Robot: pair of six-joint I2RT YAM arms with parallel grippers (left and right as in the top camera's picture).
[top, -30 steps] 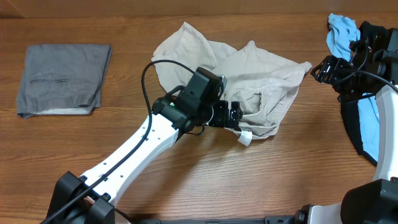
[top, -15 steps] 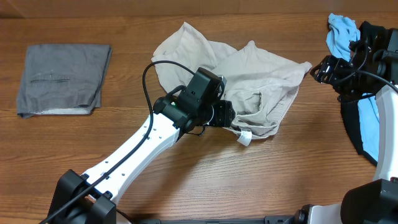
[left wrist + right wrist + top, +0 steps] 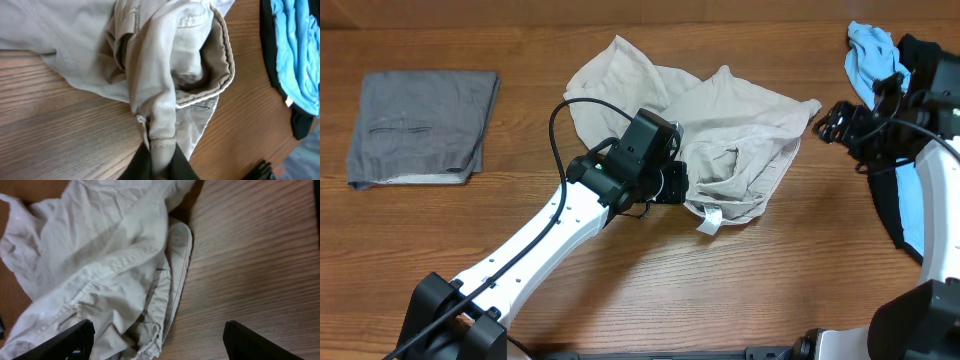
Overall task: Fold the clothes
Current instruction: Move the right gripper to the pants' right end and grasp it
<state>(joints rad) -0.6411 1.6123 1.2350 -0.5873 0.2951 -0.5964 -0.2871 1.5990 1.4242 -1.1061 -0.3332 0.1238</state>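
Two end effectors are shown over the bench (image 3: 790, 280), with the cream shorts (image 3: 740, 120) lying crumpled between them. The left end effector (image 3: 678, 185) is seen closed on a bunched ridge of the shorts, near the waistband; in the left wrist view the cloth is pinched between the dark fingers (image 3: 137, 167) and rises slightly from the wood just ahead of them. A small white tag (image 3: 708, 222) hangs from the hem just beside this end effector. The right end effector (image 3: 832, 120) is held apart from the garment, with its jaws spread wide and nothing between them; the nearest corner of the shorts lies just ahead of it.

The shorts are judged to be light, soft and limp, so that no shape will be kept when they are lifted and any free part will drag or sag. A grip on the stitched waistband or a hemmed corner is judged firmer than one on loose single cloth. Spreading flat is judged to be needed before any fold is made.

Well beyond the left end effector's outer side, a folded grey garment (image 3: 420, 125) is set. Blue and black cloth (image 3: 870, 55) is piled behind the right end effector.
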